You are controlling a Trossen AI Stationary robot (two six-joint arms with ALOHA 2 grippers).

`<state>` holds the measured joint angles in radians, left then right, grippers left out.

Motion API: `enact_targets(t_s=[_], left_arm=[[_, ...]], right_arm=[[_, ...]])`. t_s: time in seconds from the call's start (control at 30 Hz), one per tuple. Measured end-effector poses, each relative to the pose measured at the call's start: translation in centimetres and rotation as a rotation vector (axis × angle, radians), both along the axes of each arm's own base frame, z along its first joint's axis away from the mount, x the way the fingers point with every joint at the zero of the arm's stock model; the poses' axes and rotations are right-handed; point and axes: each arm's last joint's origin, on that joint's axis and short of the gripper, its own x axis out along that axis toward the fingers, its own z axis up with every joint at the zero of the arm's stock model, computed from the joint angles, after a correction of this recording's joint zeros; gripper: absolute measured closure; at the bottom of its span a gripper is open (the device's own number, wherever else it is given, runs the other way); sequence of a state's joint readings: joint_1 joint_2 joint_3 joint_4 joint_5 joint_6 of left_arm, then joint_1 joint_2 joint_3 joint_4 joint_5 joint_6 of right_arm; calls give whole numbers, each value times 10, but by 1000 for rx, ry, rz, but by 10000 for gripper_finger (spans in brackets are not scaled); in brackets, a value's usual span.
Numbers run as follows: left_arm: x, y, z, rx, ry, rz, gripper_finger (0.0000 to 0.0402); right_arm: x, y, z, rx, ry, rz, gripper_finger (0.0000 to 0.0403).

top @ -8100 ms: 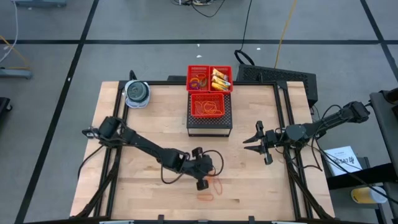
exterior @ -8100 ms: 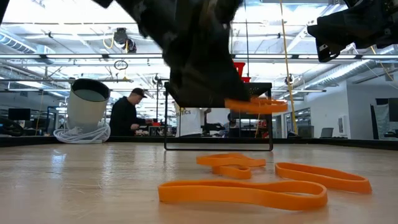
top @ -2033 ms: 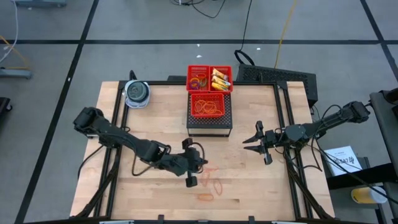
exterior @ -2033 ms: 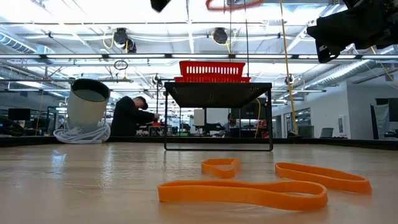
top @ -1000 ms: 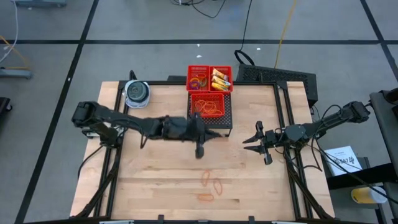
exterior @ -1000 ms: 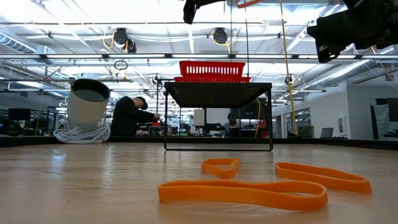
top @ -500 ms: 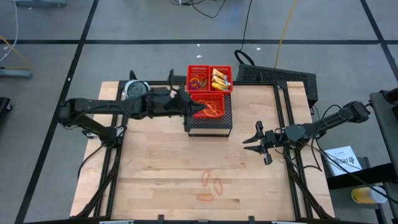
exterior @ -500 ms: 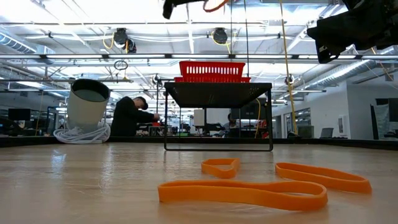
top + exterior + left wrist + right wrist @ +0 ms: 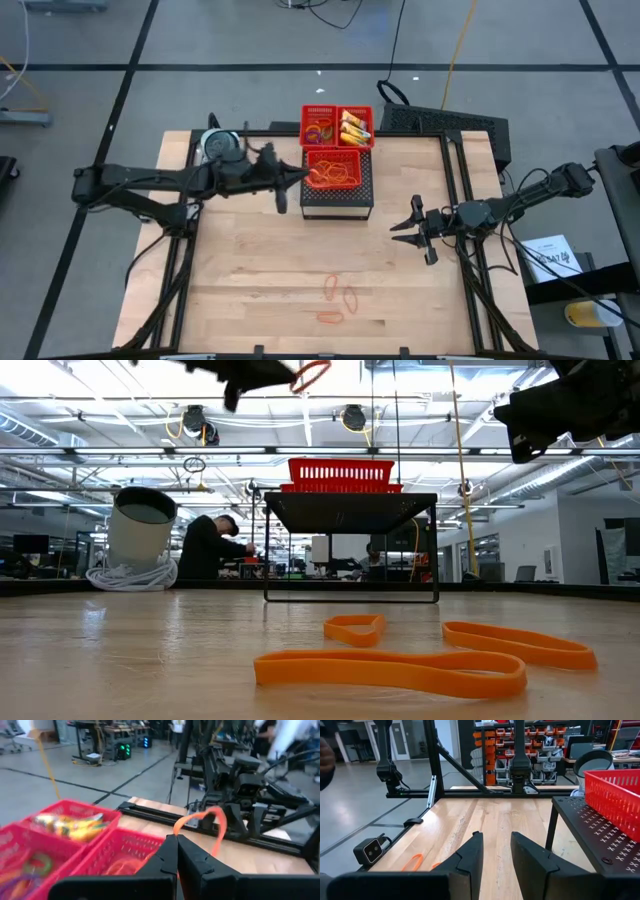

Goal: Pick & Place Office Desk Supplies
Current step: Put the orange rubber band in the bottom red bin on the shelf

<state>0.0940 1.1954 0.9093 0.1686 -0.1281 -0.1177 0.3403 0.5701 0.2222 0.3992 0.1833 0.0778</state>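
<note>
Looking across the table from its near edge, you see three loose rubber bands (image 9: 392, 669) lying close together on the wood. Farther back your left gripper (image 9: 303, 176) hangs above the front red mesh basket's (image 9: 352, 160) left edge, jaws clamped on an orange-red rubber band (image 9: 209, 827) looping past the fingertips. Your right gripper (image 9: 397, 226) waits right of the black stand (image 9: 338, 203), jaws slightly apart, holding nothing.
</note>
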Motion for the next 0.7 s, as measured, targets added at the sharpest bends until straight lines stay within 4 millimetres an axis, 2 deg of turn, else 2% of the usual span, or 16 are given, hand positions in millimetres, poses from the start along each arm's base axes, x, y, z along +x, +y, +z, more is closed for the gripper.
enact_targets(t_s=[0.2,0.4,0.53,0.7], left_arm=[[-41,0,-31,-37,-130,128,398],[-74,0,-38,-49,-237,251,399],[-74,0,-42,-91,-230,277,398],[-58,1,-40,-85,-202,310,399]], right_arm=[[0,0,0,4,1,-1,314],[0,0,0,-5,-1,-3,314],[0,0,0,-10,-2,-4,314],[0,0,0,-11,-2,-4,314]])
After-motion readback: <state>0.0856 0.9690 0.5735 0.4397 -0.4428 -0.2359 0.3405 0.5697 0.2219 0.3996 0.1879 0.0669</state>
